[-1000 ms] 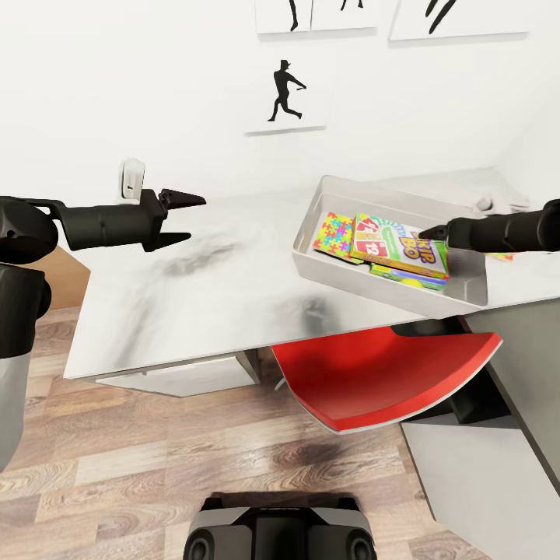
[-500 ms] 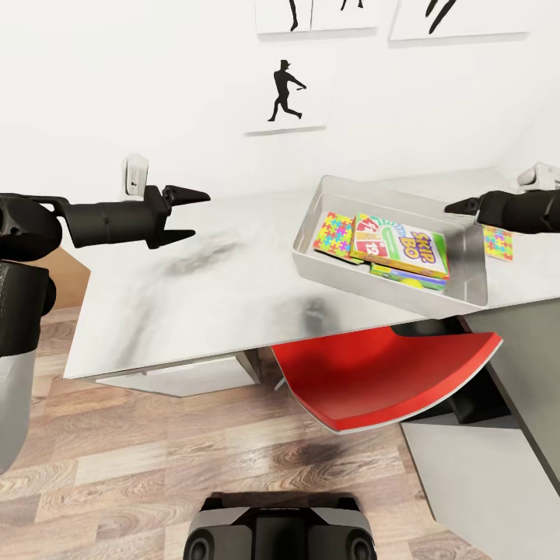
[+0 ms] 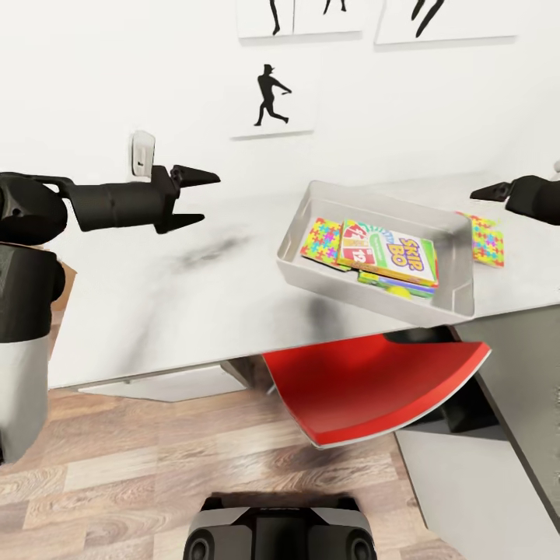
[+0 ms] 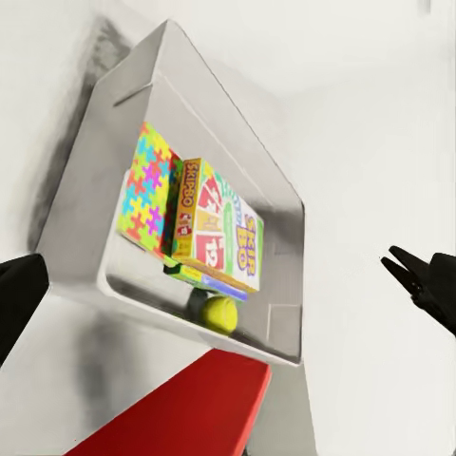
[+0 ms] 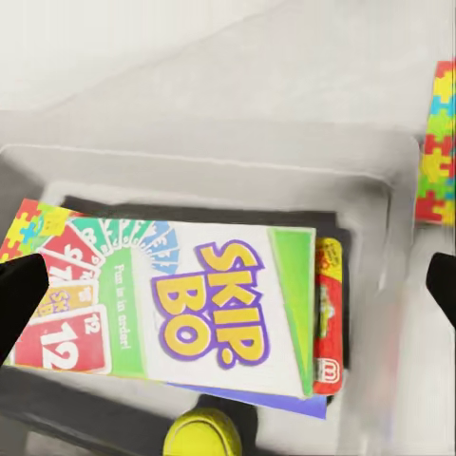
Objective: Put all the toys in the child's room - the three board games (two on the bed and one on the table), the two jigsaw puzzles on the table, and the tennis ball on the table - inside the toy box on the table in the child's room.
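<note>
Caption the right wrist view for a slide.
Skip-Bo box stacked in the toy box, tennis ball alongside, one jigsaw puzzle outside.

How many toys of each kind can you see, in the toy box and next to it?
Jigsaw puzzles: 2, one in the toy box, one on the table
Board games: 3, stacked, Skip-Bo on top
Tennis ball: 1
Total: 6

Grey toy box [image 3: 311, 206], multicoloured jigsaw puzzle [image 3: 484, 239], yellow-green tennis ball [image 4: 219, 313], red chair [image 3: 373, 381].

Red chair seat [image 3: 373, 385] under the desk, silhouette wall pictures [image 3: 268, 97], white part on the left arm's wrist, wood-plank floor [image 3: 148, 474]
</note>
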{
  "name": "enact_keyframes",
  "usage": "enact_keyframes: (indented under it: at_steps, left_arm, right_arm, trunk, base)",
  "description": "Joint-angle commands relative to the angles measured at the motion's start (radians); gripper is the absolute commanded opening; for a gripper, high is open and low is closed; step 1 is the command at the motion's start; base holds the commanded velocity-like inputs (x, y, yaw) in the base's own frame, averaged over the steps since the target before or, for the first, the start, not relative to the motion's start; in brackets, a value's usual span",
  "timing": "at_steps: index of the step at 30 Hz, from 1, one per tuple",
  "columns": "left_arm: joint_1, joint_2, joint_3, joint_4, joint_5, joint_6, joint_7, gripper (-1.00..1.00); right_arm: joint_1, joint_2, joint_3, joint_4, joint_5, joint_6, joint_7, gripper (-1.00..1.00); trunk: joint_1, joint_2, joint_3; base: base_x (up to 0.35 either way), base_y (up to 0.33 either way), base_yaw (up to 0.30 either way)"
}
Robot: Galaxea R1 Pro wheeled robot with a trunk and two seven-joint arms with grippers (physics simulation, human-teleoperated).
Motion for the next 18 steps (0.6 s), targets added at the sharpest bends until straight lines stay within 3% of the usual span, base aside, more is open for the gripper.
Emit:
enact_keyframes:
  at_steps: [1,10,13,14,18]
  left_arm:
    - [-0.016,-0.008,-0.001,-0.001,0.010,-0.001,0.022,1.00]
    - [-0.147,-0.074,-0.024,0.003,0.014,-0.002,0.124,1.00]
    - [-0.227,-0.115,-0.076,0.022,0.015,-0.003,0.158,1.00]
    - [-0.227,-0.115,-0.076,0.022,0.015,-0.003,0.158,1.00]
    - [-0.302,-0.163,-0.130,0.067,0.012,-0.010,0.179,1.00]
  right_arm:
    - [-0.001,-0.009,-0.003,0.000,-0.009,0.001,-0.010,1.00]
    - [0.005,-0.052,-0.018,0.000,-0.009,0.001,-0.002,1.00]
    - [0.014,-0.075,-0.022,0.000,-0.008,0.001,0.019,1.00]
    - [0.014,-0.075,-0.022,0.000,-0.008,0.001,0.019,1.00]
    - [0.035,-0.099,-0.025,0.000,-0.008,0.001,0.041,1.00]
  trunk:
    - [0.001,-0.002,-0.001]
    - [0.001,-0.002,-0.001]
    - [0.001,-0.002,-0.001]
    - [0.001,-0.002,-0.001]
    - [0.001,-0.002,-0.001]
  base:
    - [0.136,-0.205,0.000]
    - [0.077,-0.111,0.000]
    - [0.027,-0.038,0.000]
    - [0.021,-0.030,0.000]
    - [0.014,-0.020,0.000]
